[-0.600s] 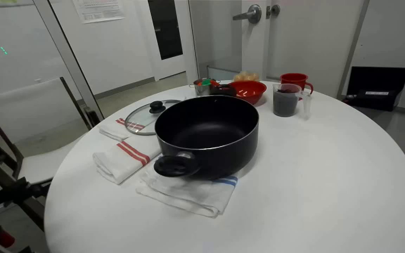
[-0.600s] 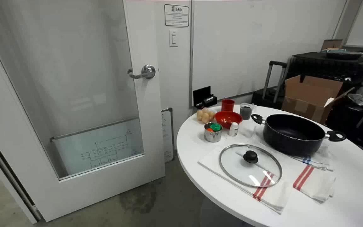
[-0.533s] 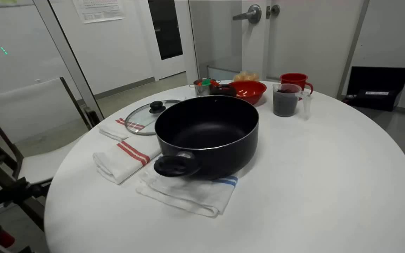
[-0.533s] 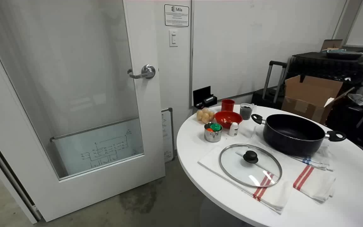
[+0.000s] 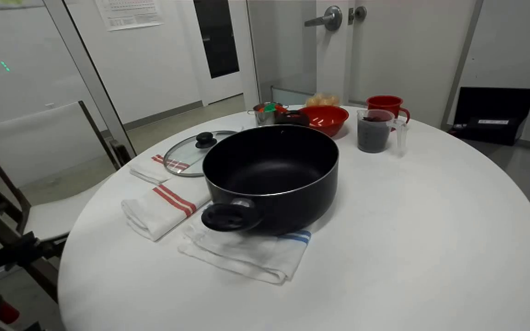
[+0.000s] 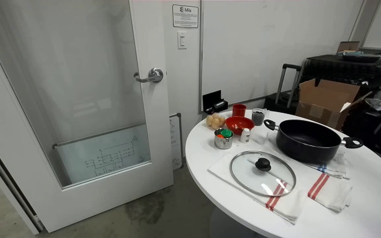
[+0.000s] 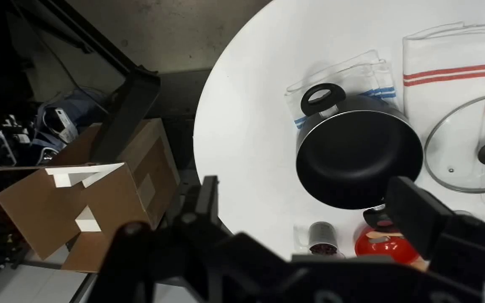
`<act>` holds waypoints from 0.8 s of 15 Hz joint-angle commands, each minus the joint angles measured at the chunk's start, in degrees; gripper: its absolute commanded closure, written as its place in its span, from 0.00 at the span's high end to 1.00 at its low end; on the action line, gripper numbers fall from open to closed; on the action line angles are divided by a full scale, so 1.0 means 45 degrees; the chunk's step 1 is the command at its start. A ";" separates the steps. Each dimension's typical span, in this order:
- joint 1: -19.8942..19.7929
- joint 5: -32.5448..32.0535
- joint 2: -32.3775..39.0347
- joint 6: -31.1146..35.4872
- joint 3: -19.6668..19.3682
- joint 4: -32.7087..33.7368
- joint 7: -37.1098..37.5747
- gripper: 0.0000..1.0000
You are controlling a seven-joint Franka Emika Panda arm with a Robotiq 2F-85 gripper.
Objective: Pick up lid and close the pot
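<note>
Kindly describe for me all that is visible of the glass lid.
The glass lid is round and transparent, with a thin metallic rim, a black centre knob and, in the wrist view, a small dot, perhaps a vent. It lies knob up on two red-striped towels beside the uncovered black pot.

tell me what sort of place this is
Probably an office or lab room set up for a kitchen task, not a real kitchen: a glass door, a scribbled whiteboard behind it, and a round table laid with a pot and towels.
</note>
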 commanded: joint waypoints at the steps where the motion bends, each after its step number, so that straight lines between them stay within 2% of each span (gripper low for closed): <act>1: 0.0105 -0.0061 -0.0009 -0.0064 -0.0064 0.0041 0.0061 1.00; 6: 0.0661 -0.0011 0.1258 0.0443 -0.0233 0.0500 -0.0445 1.00; 12: 0.2094 0.0565 0.4209 0.1540 -0.0460 0.1626 -0.2228 1.00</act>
